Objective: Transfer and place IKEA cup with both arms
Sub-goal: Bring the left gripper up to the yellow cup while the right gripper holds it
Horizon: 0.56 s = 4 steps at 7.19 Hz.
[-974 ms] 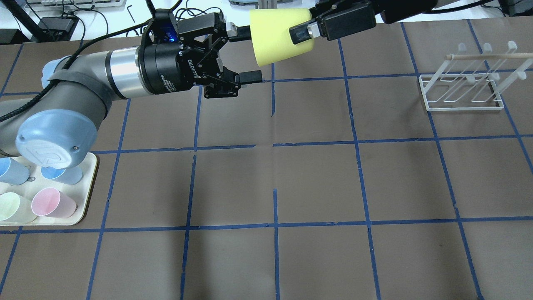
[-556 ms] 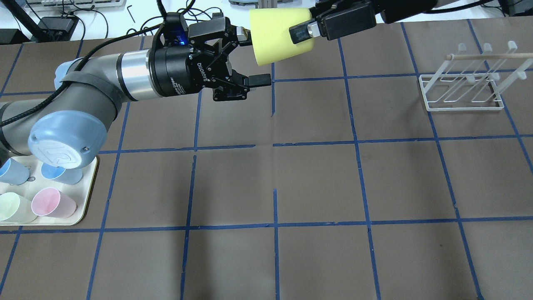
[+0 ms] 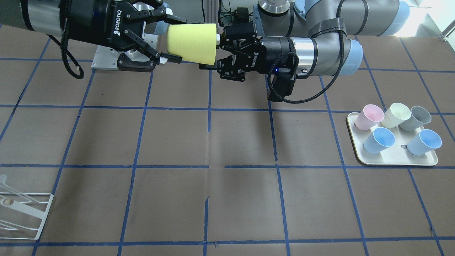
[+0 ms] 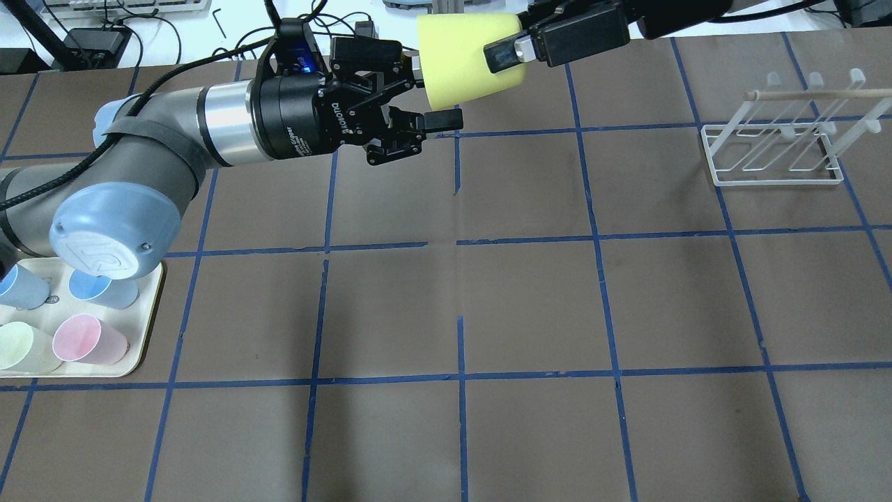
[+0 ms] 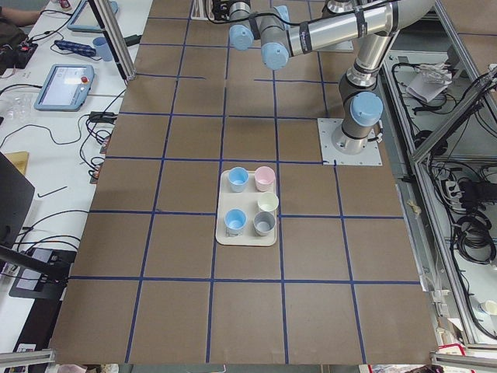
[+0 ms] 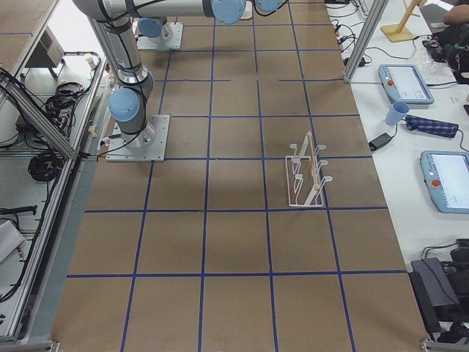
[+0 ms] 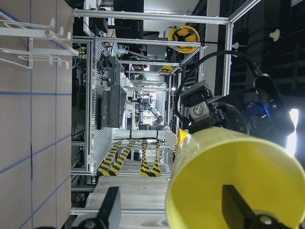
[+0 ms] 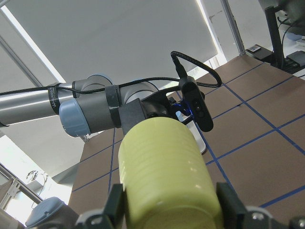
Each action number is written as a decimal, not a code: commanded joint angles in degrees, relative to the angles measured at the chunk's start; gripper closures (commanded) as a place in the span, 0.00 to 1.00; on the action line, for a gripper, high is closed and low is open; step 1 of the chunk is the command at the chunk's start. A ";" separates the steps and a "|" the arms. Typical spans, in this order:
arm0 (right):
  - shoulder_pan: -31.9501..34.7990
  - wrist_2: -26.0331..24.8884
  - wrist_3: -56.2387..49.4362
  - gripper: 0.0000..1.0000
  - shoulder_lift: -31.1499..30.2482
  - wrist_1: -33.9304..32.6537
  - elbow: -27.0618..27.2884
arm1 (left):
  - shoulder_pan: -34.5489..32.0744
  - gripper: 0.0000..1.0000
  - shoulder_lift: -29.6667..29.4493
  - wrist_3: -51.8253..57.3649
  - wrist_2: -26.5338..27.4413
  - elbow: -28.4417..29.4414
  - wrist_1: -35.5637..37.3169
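The IKEA cup [image 4: 463,59] is bright lemon-yellow and lies horizontal in the air over the far middle of the table. It also shows in the front view [image 3: 192,42]. My right gripper [image 4: 503,50] is shut on its narrow base end; in the right wrist view [image 8: 171,210] its fingers flank the cup [image 8: 164,176]. My left gripper [image 4: 432,90] is open at the cup's wide mouth. In the left wrist view [image 7: 171,207] one finger sits in front of the mouth [image 7: 233,176] and the other outside the rim.
A cream tray [image 4: 148,328] with several pastel cups sits at the near left under my left arm; it also shows in the front view [image 3: 391,161]. A white wire rack [image 4: 773,150] with a wooden dowel stands at the far right.
My left arm has moved right toward the cup, bringing its open fingers up to the rim. The right gripper and the cup have not moved.
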 commanded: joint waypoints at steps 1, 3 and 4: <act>0.00 0.00 0.13 0.78 0.00 0.00 0.00 | 0.06 0.37 -0.46 0.03 -1.55 0.19 1.05; 0.00 0.00 0.30 0.74 0.09 0.00 0.00 | 0.06 0.49 -0.55 0.03 -2.01 1.15 1.05; 0.00 0.00 0.65 0.72 0.00 0.00 0.00 | -0.03 0.57 -0.89 0.20 -2.01 1.16 1.40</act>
